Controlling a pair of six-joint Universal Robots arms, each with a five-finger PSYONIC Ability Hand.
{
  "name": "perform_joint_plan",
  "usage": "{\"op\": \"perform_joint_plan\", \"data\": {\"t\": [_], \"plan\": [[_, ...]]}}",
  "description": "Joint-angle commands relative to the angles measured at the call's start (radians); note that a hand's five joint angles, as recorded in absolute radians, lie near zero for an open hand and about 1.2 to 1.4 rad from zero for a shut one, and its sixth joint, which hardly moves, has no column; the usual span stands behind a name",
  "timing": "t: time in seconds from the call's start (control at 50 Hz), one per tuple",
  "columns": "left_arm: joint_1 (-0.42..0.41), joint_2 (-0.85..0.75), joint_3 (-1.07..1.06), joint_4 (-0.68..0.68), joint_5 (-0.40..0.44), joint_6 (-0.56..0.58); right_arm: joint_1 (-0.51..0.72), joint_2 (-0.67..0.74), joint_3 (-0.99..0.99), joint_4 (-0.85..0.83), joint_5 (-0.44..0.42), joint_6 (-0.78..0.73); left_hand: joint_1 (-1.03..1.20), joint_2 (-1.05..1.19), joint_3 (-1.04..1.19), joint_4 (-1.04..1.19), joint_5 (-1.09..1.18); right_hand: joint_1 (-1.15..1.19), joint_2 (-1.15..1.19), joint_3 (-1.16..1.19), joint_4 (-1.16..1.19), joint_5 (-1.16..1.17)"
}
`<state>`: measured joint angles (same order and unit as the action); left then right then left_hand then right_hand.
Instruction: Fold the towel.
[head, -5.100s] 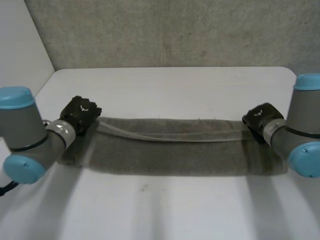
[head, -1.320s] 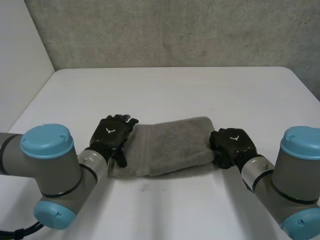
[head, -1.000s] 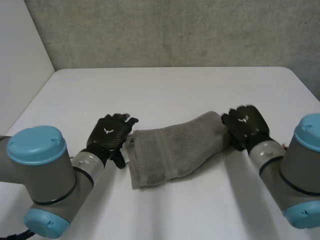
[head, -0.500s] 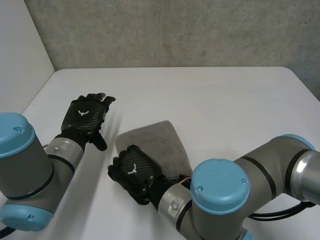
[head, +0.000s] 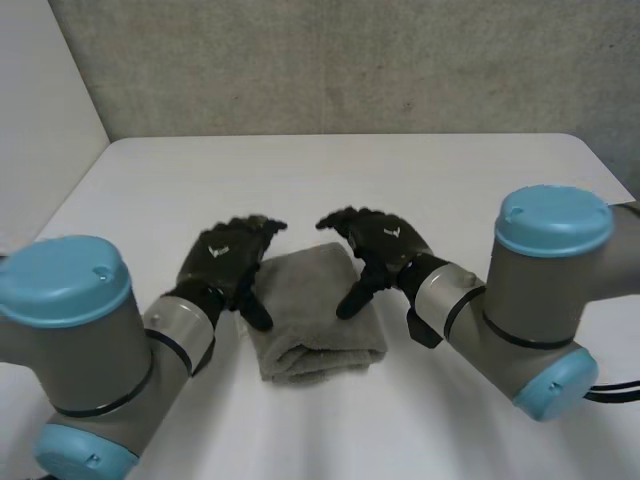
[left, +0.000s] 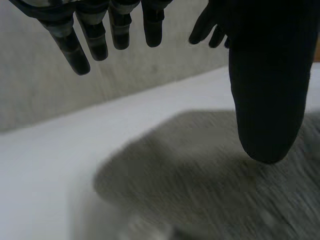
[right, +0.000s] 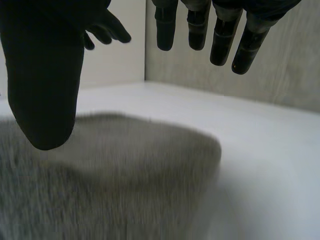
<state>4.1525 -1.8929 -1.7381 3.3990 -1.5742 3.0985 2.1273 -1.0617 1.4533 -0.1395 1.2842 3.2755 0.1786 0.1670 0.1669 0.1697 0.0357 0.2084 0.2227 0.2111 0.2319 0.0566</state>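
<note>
The grey towel (head: 312, 318) lies on the white table (head: 420, 175) as a small folded bundle, fold edge toward the front. My left hand (head: 226, 260) hovers at its left edge, fingers straight and spread, holding nothing. My right hand (head: 386, 240) is over its right edge, fingers spread and thumb pointing down at the cloth. In the left wrist view the towel (left: 210, 190) lies under my left hand (left: 265, 90), apart from it. In the right wrist view the towel (right: 110, 185) lies below the thumb of my right hand (right: 45, 85), with a gap between.
A grey wall (head: 330, 60) rises behind the table's far edge, and a pale wall (head: 40, 110) stands at the left. White tabletop (head: 330, 430) runs from the towel to the front.
My right hand has let go of the towel, opened and swung from its front-left to its right side. My left hand has come back to the left edge. The towel is now a shorter bundle.
</note>
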Motion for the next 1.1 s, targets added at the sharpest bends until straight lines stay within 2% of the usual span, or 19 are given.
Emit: {"op": "perform_joint_plan", "data": {"t": [0.02, 0.1, 0.2, 0.3, 0.44, 0.48, 0.5, 0.54, 0.56, 0.6, 0.64, 0.88, 1.1], "plan": [[0.0, -0.1, 0.009, -0.056, -0.006, -0.02, -0.003, 0.15, -0.074, 0.057, 0.001, -0.126, 0.017, 0.029, 0.029, 0.026, -0.014, -0.034, -0.048, -0.037, -0.057, -0.057], [0.006, -0.12, 0.003, -0.059, -0.029, -0.015, -0.001, 0.167, -0.083, 0.06, 0.015, -0.185, 0.014, 0.026, 0.026, 0.023, -0.017, -0.034, -0.048, -0.037, -0.057, -0.057], [0.011, -0.072, -0.008, -0.063, -0.052, -0.009, -0.003, 0.126, -0.082, 0.061, 0.08, -0.231, 0.011, 0.023, 0.023, 0.02, -0.02, -0.034, -0.048, -0.037, -0.057, -0.057], [0.011, 0.046, 0.003, -0.063, -0.052, -0.008, -0.01, -0.059, -0.053, 0.046, 0.185, -0.224, 0.009, 0.02, 0.02, 0.017, -0.023, -0.034, -0.048, -0.037, -0.057, -0.057], [0.012, 0.156, 0.138, -0.106, -0.046, -0.007, -0.049, -0.207, -0.068, 0.035, 0.276, -0.223, 0.023, 0.035, 0.035, 0.032, -0.008, -0.034, -0.048, -0.037, -0.057, -0.057], [0.035, 0.181, 0.253, -0.209, -0.046, -0.009, -0.053, -0.239, -0.071, 0.035, 0.296, -0.226, 0.038, 0.049, 0.049, 0.047, 0.006, -0.034, -0.048, -0.037, -0.057, -0.057], [0.035, 0.181, 0.253, -0.21, -0.046, -0.009, -0.058, -0.265, -0.073, 0.037, 0.308, -0.229, 0.038, 0.049, 0.05, 0.047, 0.006, -0.034, -0.048, -0.037, -0.057, -0.057], [0.075, 0.184, 0.378, -0.364, -0.043, -0.012, -0.07, -0.29, -0.071, 0.043, 0.314, -0.231, 0.026, 0.038, 0.038, 0.035, -0.005, -0.034, -0.048, -0.037, -0.057, -0.057], [0.075, 0.184, 0.379, -0.365, -0.043, -0.012, -0.084, -0.309, -0.068, 0.049, 0.317, -0.232, 0.026, 0.038, 0.038, 0.035, -0.006, -0.034, -0.048, -0.037, -0.057, -0.057], [0.086, 0.187, 0.455, -0.496, -0.04, -0.012, -0.099, -0.332, -0.059, 0.052, 0.317, -0.232, -0.003, 0.009, 0.009, 0.006, -0.035, -0.034, -0.048, -0.037, -0.057, -0.057], [0.09, 0.19, 0.474, -0.527, -0.04, -0.012, -0.11, -0.354, -0.051, 0.055, 0.314, -0.234, -0.003, 0.008, 0.008, 0.006, -0.035, -0.034, -0.048, -0.037, -0.057, -0.057], [0.104, 0.221, 0.419, -0.461, -0.04, -0.014, -0.15, -0.391, -0.018, 0.055, 0.303, -0.234, -0.003, 0.008, 0.008, 0.006, -0.035, -0.034, -0.048, -0.037, -0.057, -0.057], [0.104, 0.222, 0.344, -0.336, -0.041, -0.011, -0.135, -0.371, 0.012, 0.029, 0.29, -0.235, -0.003, 0.008, 0.008, 0.006, -0.035, -0.034, -0.048, -0.037, -0.057, -0.057]]}}
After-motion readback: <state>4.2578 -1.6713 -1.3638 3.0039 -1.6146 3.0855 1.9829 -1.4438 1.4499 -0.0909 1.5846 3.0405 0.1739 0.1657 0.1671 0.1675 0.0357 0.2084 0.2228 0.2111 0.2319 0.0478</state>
